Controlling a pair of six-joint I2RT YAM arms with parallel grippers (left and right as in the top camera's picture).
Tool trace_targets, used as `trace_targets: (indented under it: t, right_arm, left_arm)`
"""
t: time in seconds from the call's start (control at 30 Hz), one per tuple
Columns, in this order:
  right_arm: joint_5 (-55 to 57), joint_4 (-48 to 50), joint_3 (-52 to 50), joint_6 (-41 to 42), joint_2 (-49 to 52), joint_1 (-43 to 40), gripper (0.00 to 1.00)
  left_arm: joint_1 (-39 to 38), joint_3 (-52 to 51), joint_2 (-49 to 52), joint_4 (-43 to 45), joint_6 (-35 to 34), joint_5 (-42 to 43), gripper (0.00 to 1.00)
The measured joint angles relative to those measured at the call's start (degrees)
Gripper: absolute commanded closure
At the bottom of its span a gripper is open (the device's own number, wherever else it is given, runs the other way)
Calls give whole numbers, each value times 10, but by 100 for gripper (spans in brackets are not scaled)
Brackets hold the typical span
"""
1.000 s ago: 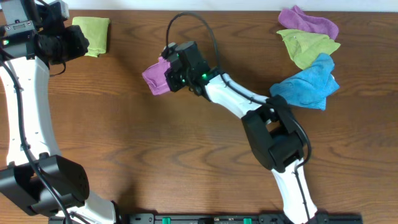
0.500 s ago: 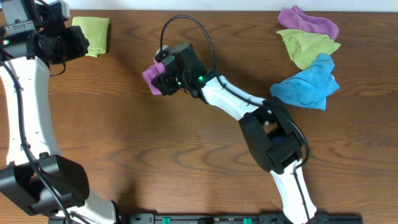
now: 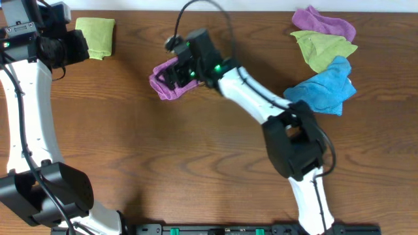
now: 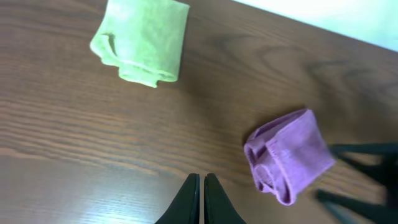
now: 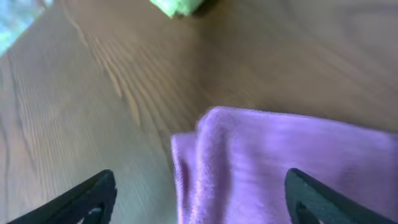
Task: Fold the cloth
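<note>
The cloth (image 3: 162,83) is lying as a folded, slightly rumpled bundle on the wooden counter (image 3: 163,163), left of the middle and toward the far edge. The right hand (image 3: 175,72) is hanging at the bundle's right side with its fingers spread wide, gripping nothing; in the right wrist view the mauve fabric is showing between the two dark fingertips. The left hand (image 4: 201,186) is hanging over the far left corner, fingers pressed together and empty, near a folded lime-green cloth (image 3: 96,36). A violet cloth (image 3: 323,23), a crumpled lime-green cloth (image 3: 324,49) and a blue cloth (image 3: 323,89) are sitting bunched together at the far right.

Five cloths (image 3: 160,83), two robot arms (image 3: 251,101)
</note>
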Motion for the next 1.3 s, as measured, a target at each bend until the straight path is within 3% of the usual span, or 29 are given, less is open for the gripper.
trace_targets:
  t: [0.13,0.23,0.37,0.47,0.7,0.83,1.03,1.3]
  right_arm:
    - [52,-120,51,-37,-58,-31,7]
    - [165,-243,93,-77,-126,-59,1]
    - [262,-330,101,-102,-190,-94,1]
    - [293,-368,101,-109,-221,-124,1]
    - [312,-431,101,-118,-259,-157,1]
    - [314,-459,101,-120,-264,-158,1]
    - [314,-472,101,-120,-264,-158,1]
    - [314,-475,101,-120,-264,-158,1]
  left_arm:
    - [4,-38,0,2,12,12,81]
    - [5,-108,0,23,38,101,64]
    - [-8,-200,4,66,47,178,44]
    - [-38,-253,5,104,52,233,5]
    - [-137,-281,5,200,-2,276,5]
    - [-171,-281,5,240,-42,245,5]
    - [-148,-281,8,275,-143,176,5]
    - [-97,-281,99,332,-243,270,5]
